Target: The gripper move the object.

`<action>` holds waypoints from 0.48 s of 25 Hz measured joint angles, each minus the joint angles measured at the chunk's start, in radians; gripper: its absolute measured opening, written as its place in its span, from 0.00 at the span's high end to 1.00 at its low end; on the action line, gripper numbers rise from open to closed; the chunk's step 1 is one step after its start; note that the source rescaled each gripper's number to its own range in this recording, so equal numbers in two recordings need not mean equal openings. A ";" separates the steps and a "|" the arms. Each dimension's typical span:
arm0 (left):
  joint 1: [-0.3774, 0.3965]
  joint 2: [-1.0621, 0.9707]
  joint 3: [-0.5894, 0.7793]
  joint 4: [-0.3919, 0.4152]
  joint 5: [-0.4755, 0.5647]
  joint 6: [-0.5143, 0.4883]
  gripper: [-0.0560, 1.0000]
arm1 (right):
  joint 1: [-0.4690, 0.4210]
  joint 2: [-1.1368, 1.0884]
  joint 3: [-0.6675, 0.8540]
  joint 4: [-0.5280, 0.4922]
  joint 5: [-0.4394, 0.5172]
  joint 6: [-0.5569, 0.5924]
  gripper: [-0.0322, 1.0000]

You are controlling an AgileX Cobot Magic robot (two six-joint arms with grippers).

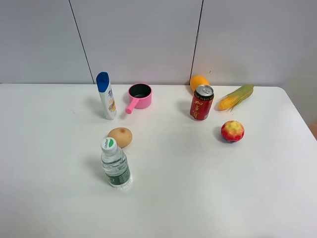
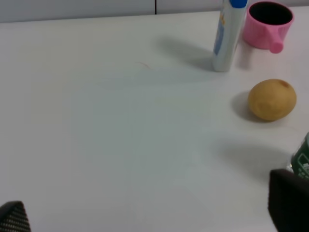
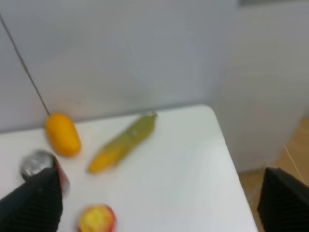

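Observation:
The orange-yellow mango (image 1: 198,81) lies at the back of the white table against the wall, partly hidden behind a red can (image 1: 201,102). No gripper or arm shows in the exterior high view. In the right wrist view the mango (image 3: 63,134) lies well ahead of my right gripper (image 3: 159,205). That gripper is open and empty, with its black fingertips (image 3: 34,203) far apart at the frame's lower corners. My left gripper (image 2: 149,215) is also open and empty over bare table, and only its fingertips (image 2: 289,203) show.
A corn cob (image 1: 237,96) and a red-yellow apple (image 1: 232,131) lie right of the can. A brown potato (image 1: 120,137), a water bottle (image 1: 115,163), a white shampoo bottle (image 1: 106,95) and a pink pot (image 1: 139,96) stand on the left. The table's right edge (image 1: 297,114) is near the corn.

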 joint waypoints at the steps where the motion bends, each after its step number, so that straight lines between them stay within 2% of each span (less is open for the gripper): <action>1: 0.000 0.000 0.000 0.000 0.000 0.000 0.00 | -0.013 -0.080 0.072 -0.013 0.014 0.008 0.07; 7: 0.000 0.000 0.000 0.000 0.000 0.000 0.00 | -0.117 -0.471 0.414 -0.038 0.102 0.008 0.07; 12: 0.000 0.000 0.000 0.000 0.000 0.000 0.00 | -0.133 -0.657 0.616 0.076 0.113 -0.028 0.07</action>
